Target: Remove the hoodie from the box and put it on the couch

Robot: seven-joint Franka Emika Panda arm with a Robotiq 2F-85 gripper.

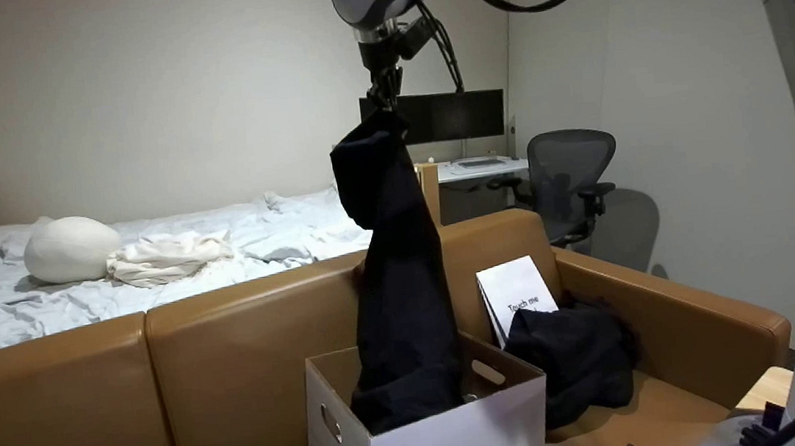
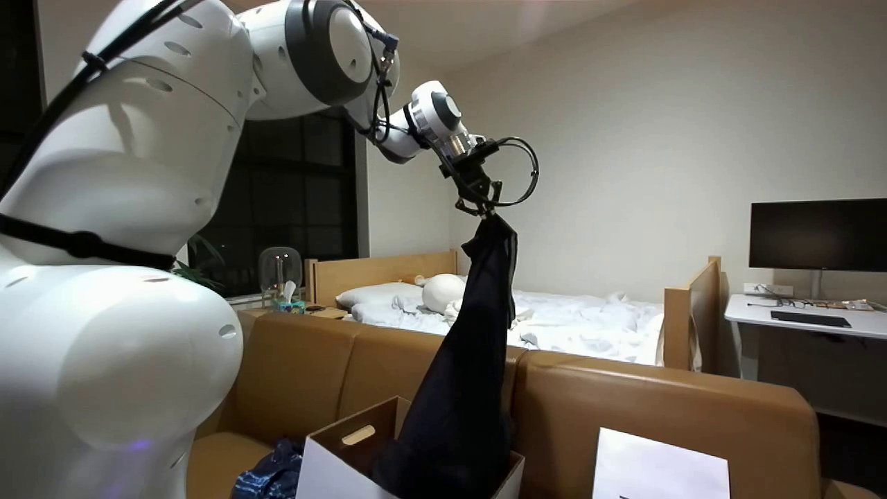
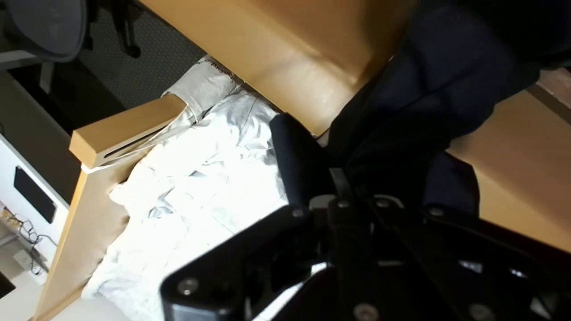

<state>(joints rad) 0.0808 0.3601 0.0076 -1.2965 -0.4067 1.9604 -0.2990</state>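
Right above the white box point(image 1: 458, 444), can see the gripper point(image 1: 386, 106) clamped on the top end of the dark hoodie point(image 1: 404, 303), pretty clear in both exterior views. Can make out the same grip in the wrist view too, with dark fabric bunched up right around the pinch. Looks like one long stretched column, hanging from up there down into the box, plus a loose fold drooping off near the top. Seems only partly out, honestly, with the lower end bunched inside the cardboard walls. Can't see the very bottom behind the front wall.

Also worth a mention: the brown couch point(image 1: 250, 371), with its backrest right behind the box. Can spot a black cloth bundle point(image 1: 576, 359) on the seat, just beside the box, and a white card point(image 1: 515, 284) leaning on the backrest. Can read "Touch me" on that, with more text below half covered by the bundle. On the seat in an exterior view, can also spot some blue patterned cloth point(image 2: 272, 473) near the box, but can't tell what kind of thing.

Behind the couch, see a white-sheeted bed point(image 1: 289, 249) with a round white cushion point(image 1: 71, 250) and a crumpled cream cloth point(image 1: 168, 257) lying on top. Past that, can pick out a white desk point(image 2: 748, 313), a dark monitor point(image 2: 818, 235), a keyboard point(image 2: 811, 319) and a mesh office chair point(image 1: 567, 164).
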